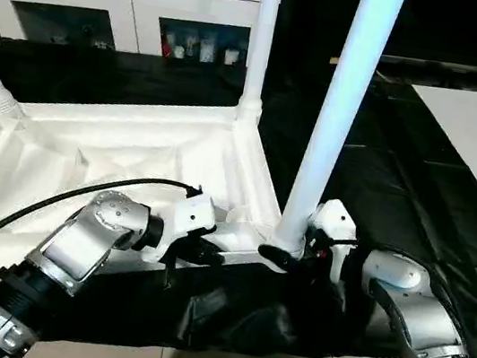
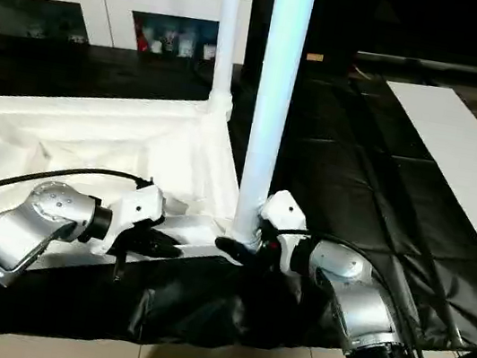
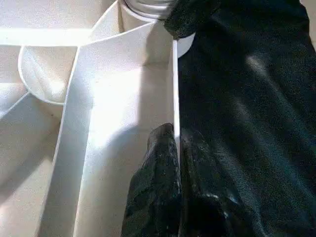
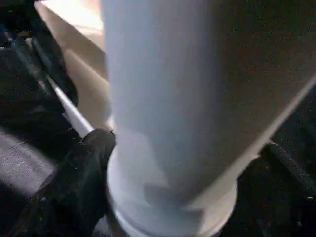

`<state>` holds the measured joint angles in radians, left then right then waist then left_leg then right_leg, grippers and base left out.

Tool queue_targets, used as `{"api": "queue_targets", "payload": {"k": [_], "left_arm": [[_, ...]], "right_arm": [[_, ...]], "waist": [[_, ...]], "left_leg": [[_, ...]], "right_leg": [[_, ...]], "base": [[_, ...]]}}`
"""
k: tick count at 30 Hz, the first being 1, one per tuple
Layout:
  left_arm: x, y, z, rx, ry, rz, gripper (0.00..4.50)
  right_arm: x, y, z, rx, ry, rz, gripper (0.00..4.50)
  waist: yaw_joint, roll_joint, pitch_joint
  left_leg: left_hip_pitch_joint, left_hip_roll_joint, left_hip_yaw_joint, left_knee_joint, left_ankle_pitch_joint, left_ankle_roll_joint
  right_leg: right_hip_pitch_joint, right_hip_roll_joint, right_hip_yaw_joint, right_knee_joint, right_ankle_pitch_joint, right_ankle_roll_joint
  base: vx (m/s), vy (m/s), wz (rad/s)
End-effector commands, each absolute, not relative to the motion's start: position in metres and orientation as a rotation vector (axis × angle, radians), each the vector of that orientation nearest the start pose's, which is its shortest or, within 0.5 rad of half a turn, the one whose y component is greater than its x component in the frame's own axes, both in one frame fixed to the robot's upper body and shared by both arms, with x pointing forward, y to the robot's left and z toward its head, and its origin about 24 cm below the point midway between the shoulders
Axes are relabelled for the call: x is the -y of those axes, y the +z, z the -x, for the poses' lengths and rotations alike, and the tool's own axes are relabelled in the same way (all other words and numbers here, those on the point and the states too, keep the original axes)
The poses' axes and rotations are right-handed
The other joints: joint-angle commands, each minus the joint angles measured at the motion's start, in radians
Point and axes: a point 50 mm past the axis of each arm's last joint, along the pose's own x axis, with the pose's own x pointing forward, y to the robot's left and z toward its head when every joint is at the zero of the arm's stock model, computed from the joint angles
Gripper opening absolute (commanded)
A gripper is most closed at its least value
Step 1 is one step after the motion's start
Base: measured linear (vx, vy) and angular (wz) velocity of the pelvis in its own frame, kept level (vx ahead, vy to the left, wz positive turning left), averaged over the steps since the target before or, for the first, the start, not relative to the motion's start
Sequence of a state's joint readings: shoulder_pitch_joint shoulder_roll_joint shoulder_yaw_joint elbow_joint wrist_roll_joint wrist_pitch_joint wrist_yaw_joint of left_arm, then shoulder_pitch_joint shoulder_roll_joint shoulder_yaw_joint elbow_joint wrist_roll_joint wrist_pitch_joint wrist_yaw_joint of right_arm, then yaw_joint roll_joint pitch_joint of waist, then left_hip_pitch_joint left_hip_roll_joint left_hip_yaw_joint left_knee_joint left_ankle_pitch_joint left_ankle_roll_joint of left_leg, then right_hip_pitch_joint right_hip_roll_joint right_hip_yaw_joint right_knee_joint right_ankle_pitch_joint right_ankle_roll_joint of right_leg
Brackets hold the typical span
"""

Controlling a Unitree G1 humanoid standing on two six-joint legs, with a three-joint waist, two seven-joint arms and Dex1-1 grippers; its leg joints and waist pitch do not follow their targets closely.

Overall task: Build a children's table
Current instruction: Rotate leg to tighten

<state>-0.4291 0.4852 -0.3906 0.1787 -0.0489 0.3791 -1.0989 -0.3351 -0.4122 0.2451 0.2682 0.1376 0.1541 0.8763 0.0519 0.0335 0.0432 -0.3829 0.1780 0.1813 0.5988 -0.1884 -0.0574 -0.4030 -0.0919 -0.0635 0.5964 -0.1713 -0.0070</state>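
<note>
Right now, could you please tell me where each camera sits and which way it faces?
Left eye view: on the head, looking down at the upturned tabletop, silver forearms below.
Right eye view: beside it, same scene, the flat white board to the right.
Left wrist view: along the left gripper, fingers pinching the tabletop's rim.
Right wrist view: close on the near leg, one black finger beside its base.
Shared: both wrist views show that leg's socket end.
</note>
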Motion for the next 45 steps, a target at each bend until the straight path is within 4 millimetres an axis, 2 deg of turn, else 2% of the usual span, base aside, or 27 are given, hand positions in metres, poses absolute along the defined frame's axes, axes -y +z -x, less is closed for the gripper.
{"api": "queue_targets", "payload": {"k": [1, 5, 9, 14, 15, 18, 20, 23, 24, 25, 27, 28, 29, 30, 31, 33, 34, 35, 38, 39, 40, 41, 42, 44, 45], "left_arm": [[-0.122, 0.06, -0.279, -0.506, -1.36, -0.43, 0.0], [-0.124, 0.059, -0.279, -0.513, -1.356, -0.435, 0.0], [-0.126, 0.059, -0.279, -0.518, -1.35, -0.438, 0.0], [-0.126, 0.059, -0.279, -0.52, -1.346, -0.439, 0.0], [-0.126, 0.058, -0.279, -0.522, -1.342, -0.437, 0.0], [-0.125, 0.058, -0.28, -0.52, -1.328, -0.426, 0.0], [-0.121, 0.057, -0.286, -0.506, -1.264, -0.415, 0.0], [-0.107, 0.055, -0.307, -0.464, -1.044, -0.376, 0.0], [-0.103, 0.055, -0.312, -0.46, -0.989, -0.359, 0.0], [-0.098, 0.055, -0.318, -0.453, -0.918, -0.34, 0.0], [-0.091, 0.054, -0.326, -0.445, -0.811, -0.309, 0.0], [-0.086, 0.053, -0.33, -0.438, -0.762, -0.301, 0.0], [-0.085, 0.053, -0.33, -0.437, -0.753, -0.3, 0.0], [-0.084, 0.053, -0.331, -0.435, -0.743, -0.298, 0.0], [-0.082, 0.053, -0.333, -0.432, -0.721, -0.295, 0.0], [-0.072, 0.052, -0.334, -0.419, -0.704, -0.319, 0.0], [-0.069, 0.052, -0.334, -0.41, -0.72, -0.346, 0.0], [-0.067, 0.051, -0.334, -0.404, -0.73, -0.365, 0.0], [-0.071, 0.051, -0.333, -0.401, -0.747, -0.382, 0.0], [-0.071, 0.051, -0.333, -0.401, -0.747, -0.382, 0.0], [-0.075, 0.049, -0.331, -0.407, -0.757, -0.39, 0.0], [-0.08, 0.048, -0.33, -0.406, -0.769, -0.407, 0.0], [-0.085, 0.048, -0.329, -0.409, -0.778, -0.436, 0.0], [-0.089, 0.048, -0.327, -0.414, -0.797, -0.435, 0.0], [-0.093, 0.049, -0.325, -0.419, -0.811, -0.433, 0.0]], "right_arm": [[0.141, 0.05, -0.288, -0.293, 1.067, 0.286, 3.54], [0.143, 0.048, -0.288, -0.306, 1.068, 0.296, 3.21], [0.144, 0.047, -0.288, -0.31, 1.065, 0.295, 2.85], [0.143, 0.047, -0.288, -0.31, 1.057, 0.263, 2.77], [0.142, 0.045, -0.29, -0.307, 1.024, 0.22, 2.77], [0.141, 0.043, -0.293, -0.303, 0.96, 0.186, 2.75], [0.139, 0.039, -0.301, -0.306, 0.827, 0.153, 2.75], [0.131, 0.028, -0.317, -0.33, 0.514, 0.044, 2.75], [0.128, 0.026, -0.319, -0.335, 0.463, 0.03, 2.74], [0.123, 0.023, -0.32, -0.344, 0.428, 0.031, 2.74], [0.115, 0.019, -0.323, -0.354, 0.37, 0.018, 2.74], [0.109, 0.017, -0.324, -0.367, 0.339, 0.002, 2.74], [0.108, 0.016, -0.325, -0.37, 0.333, -0.001, 2.74], [0.107, 0.016, -0.325, -0.374, 0.325, -0.005, 2.74], [0.104, 0.015, -0.326, -0.381, 0.309, -0.014, 2.74], [0.088, 0.016, -0.331, -0.37, 0.308, -0.007, 2.74], [0.08, 0.023, -0.334, -0.33, 0.334, -0.013, 2.74], [0.075, 0.027, -0.336, -0.301, 0.352, -0.02, 3.3], [0.073, 0.035, -0.337, -0.242, 0.387, -0.016, 3.47], [0.073, 0.035, -0.337, -0.242, 0.387, -0.016, 3.61], [0.077, 0.038, -0.337, -0.217, 0.39, 0.005, 3.76], [0.083, 0.042, -0.337, -0.191, 0.387, 0.033, 3.85], [0.093, 0.046, -0.338, -0.165, 0.384, 0.079, 3.89], [0.099, 0.047, -0.338, -0.162, 0.394, 0.098, 4.06], [0.104, 0.049, -0.337, -0.16, 0.411, 0.122, 4.06]], "waist": [[-0.002, -0.005, -0.058], [-0.001, -0.003, -0.061], [-0.002, -0.003, -0.059], [-0.001, -0.004, -0.06], [-0.001, -0.001, -0.06], [-0.004, -0.002, -0.059], [-0.008, -0.003, -0.057], [-0.019, -0.002, -0.054], [-0.024, -0.004, -0.055], [-0.021, -0.003, -0.057], [-0.022, -0.002, -0.058], [-0.019, -0.005, -0.061], [-0.02, -0.005, -0.06], [-0.02, -0.005, -0.06], [-0.018, -0.007, -0.063], [-0.018, -0.011, -0.062], [-0.018, -0.009, -0.064], [-0.017, -0.007, -0.063], [-0.021, -0.007, -0.063], [-0.029, -0.007, -0.064], [-0.029, -0.007, -0.064], [-0.029, -0.006, -0.065], [-0.031, -0.006, -0.069], [-0.032, -0.007, -0.069], [-0.03, -0.004, -0.07]], "left_leg": [[0.017, 0.048, -0.017, -0.082, -0.255, 0.036], [0.016, 0.047, -0.016, -0.077, -0.203, 0.055], [0.017, 0.047, -0.015, -0.078, -0.22, 0.054], [0.016, 0.047, -0.016, -0.077, -0.214, 0.053], [0.016, 0.047, -0.016, -0.077, -0.214, 0.053], [0.017, 0.047, -0.016, -0.078, -0.223, 0.046], [0.017, 0.046, -0.017, -0.081, -0.249, 0.031], [0.019, 0.041, -0.018, -0.083, -0.276, 0.001], [0.022, 0.039, -0.021, -0.082, -0.301, -0.022], [0.023, 0.041, -0.023, -0.083, -0.302, -0.025], [0.02, 0.04, -0.022, -0.083, -0.291, -0.019], [0.024, 0.041, -0.019, -0.081, -0.281, -0.012], [0.018, 0.038, -0.019, -0.08, -0.266, -0.003], [0.018, 0.038, -0.019, -0.08, -0.266, -0.003], [0.016, 0.036, -0.017, -0.077, -0.242, 0.013], [0.011, 0.035, -0.016, -0.076, -0.226, 0.025], [0.012, 0.036, -0.017, -0.076, -0.224, 0.027], [0.011, 0.037, -0.018, -0.075, -0.225, 0.033], [0.007, 0.038, -0.019, -0.078, -0.223, 0.042], [-0.004, 0.037, -0.024, -0.081, -0.215, 0.04], [-0.004, 0.037, -0.024, -0.081, -0.215, 0.04], [0.002, 0.039, -0.025, -0.08, -0.211, 0.041], [0.007, 0.04, -0.023, -0.075, -0.189, 0.047], [0.005, 0.038, -0.02, -0.072, -0.154, 0.067], [0.005, 0.038, -0.018, -0.069, -0.139, 0.08]], "right_leg": [[0.045, -0.051, 0.042, -0.069, -0.262, -0.201], [0.047, -0.049, 0.041, -0.062, -0.194, -0.221], [0.046, -0.049, 0.04, -0.064, -0.217, -0.222], [0.047, -0.049, 0.04, -0.063, -0.215, -0.22], [0.046, -0.049, 0.04, -0.063, -0.213, -0.221], [0.044, -0.049, 0.04, -0.064, -0.225, -0.221], [0.044, -0.049, 0.039, -0.069, -0.27, -0.209], [0.037, -0.049, 0.039, -0.076, -0.331, -0.195], [0.037, -0.05, 0.037, -0.079, -0.384, -0.176], [0.038, -0.052, 0.036, -0.08, -0.386, -0.168], [0.037, -0.05, 0.038, -0.081, -0.353, -0.166], [0.035, -0.05, 0.039, -0.082, -0.323, -0.17], [0.037, -0.05, 0.039, -0.079, -0.301, -0.175], [0.037, -0.05, 0.039, -0.079, -0.301, -0.175], [0.041, -0.051, 0.039, -0.079, -0.283, -0.173], [0.043, -0.053, 0.037, -0.08, -0.283, -0.172], [0.043, -0.053, 0.036, -0.078, -0.289, -0.173], [0.043, -0.054, 0.036, -0.081, -0.292, -0.169], [0.045, -0.05, 0.035, -0.075, -0.263, -0.169], [0.056, -0.052, 0.031, -0.071, -0.256, -0.164], [0.056, -0.052, 0.031, -0.071, -0.256, -0.164], [0.052, -0.051, 0.03, -0.072, -0.246, -0.161], [0.051, -0.051, 0.033, -0.066, -0.192, -0.181], [0.052, -0.049, 0.033, -0.061, -0.129, -0.21], [0.054, -0.05, 0.033, -0.058, -0.107, -0.225]], "base": [[0.0, 0.0, 0.0], [0.0, 0.0, 0.0], [0.0, 0.0, 0.0], [0.0, 0.0, 0.0], [0.0, 0.0, 0.0], [0.0, 0.0, 0.0], [0.0, 0.0, 0.0], [0.0, 0.0, 0.0], [0.0, 0.0, 0.0], [0.0, 0.0, 0.0], [0.0, 0.0, 0.0], [0.0, 0.0, 0.0], [0.0, 0.0, 0.0], [0.0, 0.0, 0.0], [0.0, 0.0, 0.0], [0.0, 0.0, 0.0], [0.0, 0.0, 0.0], [0.0, 0.0, 0.0], [0.0, 0.0, 0.0], [0.0, 0.0, 0.0], [0.0, 0.0, 0.0], [0.0, 0.0, 0.0], [0.0, 0.0, 0.0], [0.0, 0.0, 0.0], [0.0, 0.0, 0.0]]}}
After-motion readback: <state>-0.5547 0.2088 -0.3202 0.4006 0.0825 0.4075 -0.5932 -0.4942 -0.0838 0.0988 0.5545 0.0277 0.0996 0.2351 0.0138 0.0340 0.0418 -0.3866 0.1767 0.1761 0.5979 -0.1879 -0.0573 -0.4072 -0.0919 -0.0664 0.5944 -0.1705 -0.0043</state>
